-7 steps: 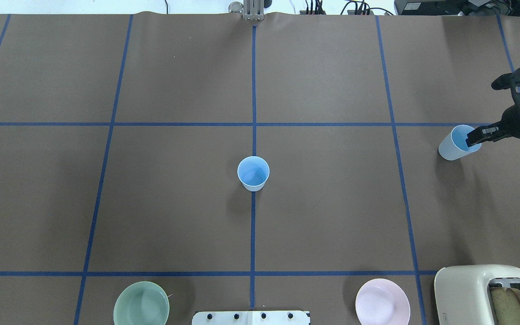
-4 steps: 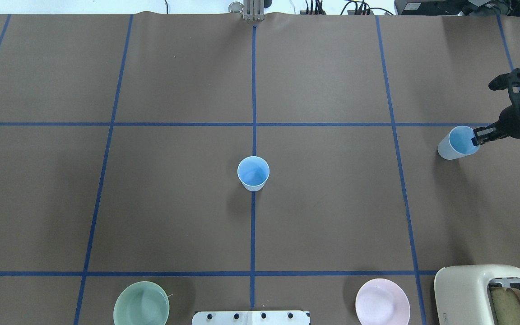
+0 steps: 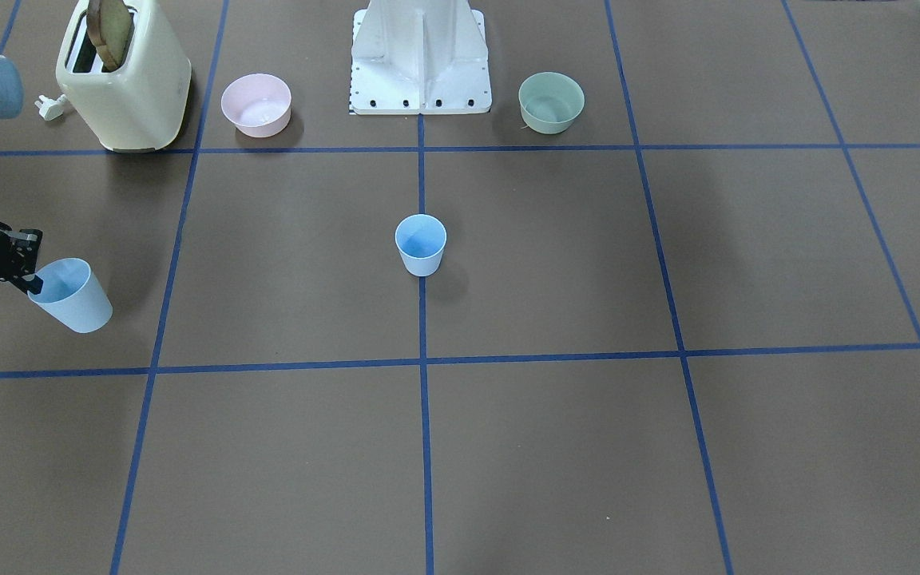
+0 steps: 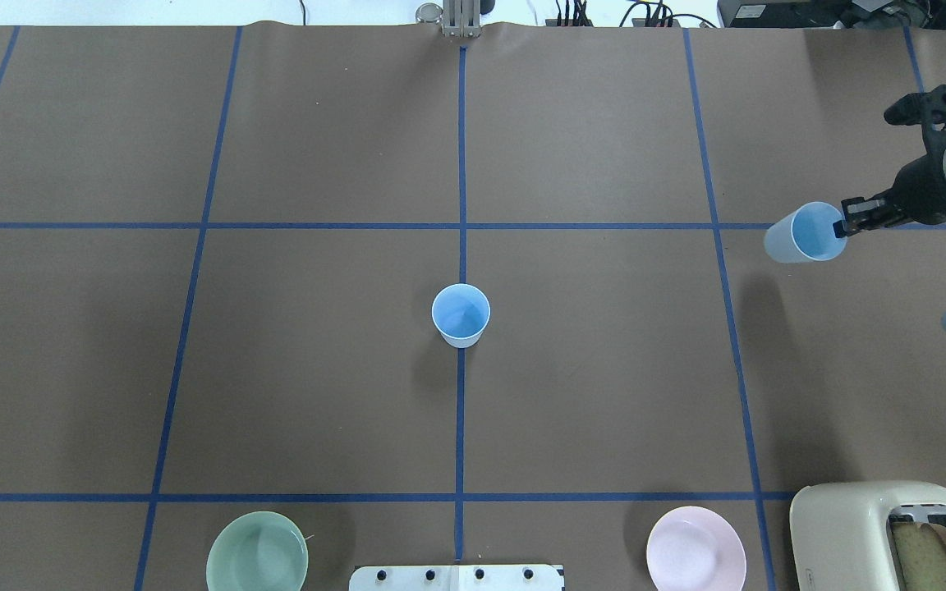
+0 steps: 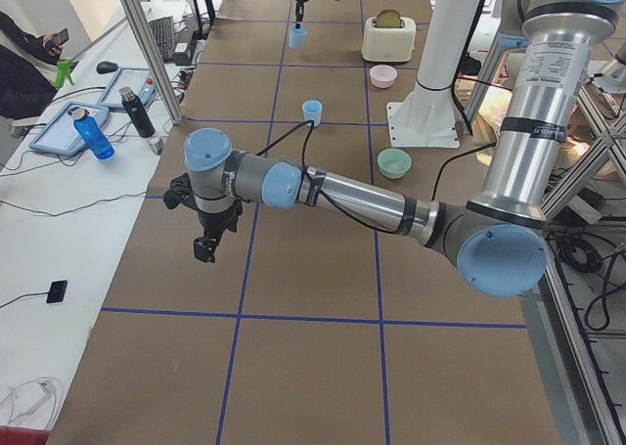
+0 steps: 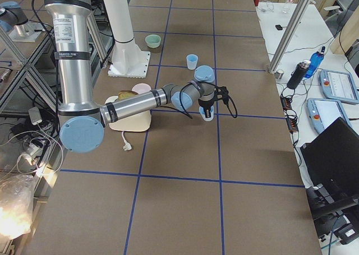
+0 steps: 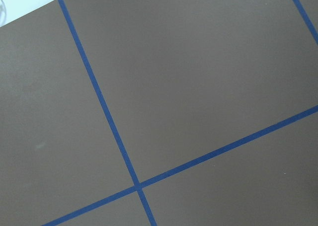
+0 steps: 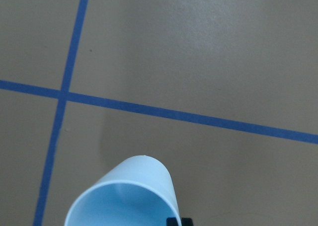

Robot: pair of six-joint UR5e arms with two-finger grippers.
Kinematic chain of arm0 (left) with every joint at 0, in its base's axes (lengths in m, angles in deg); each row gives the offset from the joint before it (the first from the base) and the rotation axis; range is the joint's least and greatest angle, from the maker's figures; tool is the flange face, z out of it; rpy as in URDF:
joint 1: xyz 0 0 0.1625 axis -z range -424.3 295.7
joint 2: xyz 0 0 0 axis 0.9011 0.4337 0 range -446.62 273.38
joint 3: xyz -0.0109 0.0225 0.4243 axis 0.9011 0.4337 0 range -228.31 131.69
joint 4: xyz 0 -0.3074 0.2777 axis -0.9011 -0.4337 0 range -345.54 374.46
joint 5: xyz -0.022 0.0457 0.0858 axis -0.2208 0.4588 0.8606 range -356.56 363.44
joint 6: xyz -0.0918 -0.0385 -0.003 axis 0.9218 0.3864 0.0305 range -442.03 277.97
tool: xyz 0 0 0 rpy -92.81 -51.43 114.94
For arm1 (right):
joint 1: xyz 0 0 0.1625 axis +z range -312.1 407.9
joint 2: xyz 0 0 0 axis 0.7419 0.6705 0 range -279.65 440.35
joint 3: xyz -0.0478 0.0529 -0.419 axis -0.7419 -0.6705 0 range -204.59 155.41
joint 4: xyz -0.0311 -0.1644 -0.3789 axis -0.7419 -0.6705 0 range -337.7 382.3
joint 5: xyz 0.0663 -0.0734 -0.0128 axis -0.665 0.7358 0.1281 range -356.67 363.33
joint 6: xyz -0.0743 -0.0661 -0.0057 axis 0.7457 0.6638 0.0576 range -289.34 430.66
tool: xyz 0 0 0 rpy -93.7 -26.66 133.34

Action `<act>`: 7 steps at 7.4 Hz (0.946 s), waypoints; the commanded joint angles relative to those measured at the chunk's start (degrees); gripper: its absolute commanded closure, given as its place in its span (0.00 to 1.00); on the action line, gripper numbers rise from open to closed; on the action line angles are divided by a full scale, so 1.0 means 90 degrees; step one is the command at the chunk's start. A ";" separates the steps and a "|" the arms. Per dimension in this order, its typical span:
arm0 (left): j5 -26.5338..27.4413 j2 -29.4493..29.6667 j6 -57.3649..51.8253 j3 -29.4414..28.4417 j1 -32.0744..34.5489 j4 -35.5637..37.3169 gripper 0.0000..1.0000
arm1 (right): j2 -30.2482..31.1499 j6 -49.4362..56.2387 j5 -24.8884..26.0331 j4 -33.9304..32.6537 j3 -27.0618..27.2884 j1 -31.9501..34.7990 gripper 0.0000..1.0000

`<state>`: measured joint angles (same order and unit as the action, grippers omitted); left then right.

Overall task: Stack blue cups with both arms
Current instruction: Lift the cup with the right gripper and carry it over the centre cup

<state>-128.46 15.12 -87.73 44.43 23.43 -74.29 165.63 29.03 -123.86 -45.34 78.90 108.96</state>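
One blue cup (image 4: 461,314) stands upright at the table's centre, on the middle tape line; it also shows in the front-facing view (image 3: 421,243). The second blue cup (image 4: 801,233) hangs tilted above the table at the robot's right. My right gripper (image 4: 841,226) is shut on its rim, one finger inside the mouth; the front-facing view (image 3: 29,281) and the right wrist view show this cup (image 8: 124,196) too. My left gripper (image 5: 204,249) shows only in the exterior left view, above bare table far from both cups. It is open.
A cream toaster (image 4: 892,533) with bread stands near the robot's right. A pink bowl (image 4: 695,548) and a pale green bowl (image 4: 257,552) flank the white base mount (image 3: 420,56). Blue tape lines cross the brown table.
My right gripper has lifted the cup off the table and carried it a little toward the centre and away from the robot. The centre cup has not moved.
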 commanded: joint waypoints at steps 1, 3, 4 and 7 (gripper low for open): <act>-0.0061 -0.0482 0.0477 -0.0070 0.0243 -0.0128 0.01 | -0.0877 -0.1207 -0.0399 -0.0101 0.0112 0.0070 1.00; -0.0236 -0.0893 0.0477 -0.0109 0.0291 -0.0168 0.01 | -0.2068 -0.2749 -0.0342 -0.1480 0.0704 -0.0375 1.00; -0.0237 -0.0982 0.0506 -0.0041 0.0292 -0.0198 0.01 | -0.2614 -0.3356 -0.0273 -0.2262 0.0979 -0.0650 1.00; -0.0227 -0.0973 0.0526 -0.0080 0.0282 -0.0208 0.01 | -0.3983 -0.4716 0.2004 -0.3254 0.0876 -0.2852 1.00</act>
<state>-130.50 6.37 -83.04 43.88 26.02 -76.13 134.41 -8.34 -114.73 -71.54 87.75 91.70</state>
